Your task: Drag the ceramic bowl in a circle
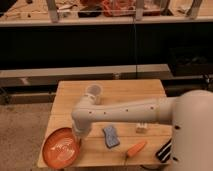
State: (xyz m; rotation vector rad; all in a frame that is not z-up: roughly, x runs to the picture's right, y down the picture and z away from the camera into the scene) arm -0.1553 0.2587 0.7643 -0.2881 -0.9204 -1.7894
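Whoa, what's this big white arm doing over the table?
A robot arm reaches across the wooden table, its gripper at the right rim of the ceramic bowl, which sits at the table's front left corner. The job is dragging that bowl in a circle. A white cup stands farther back.
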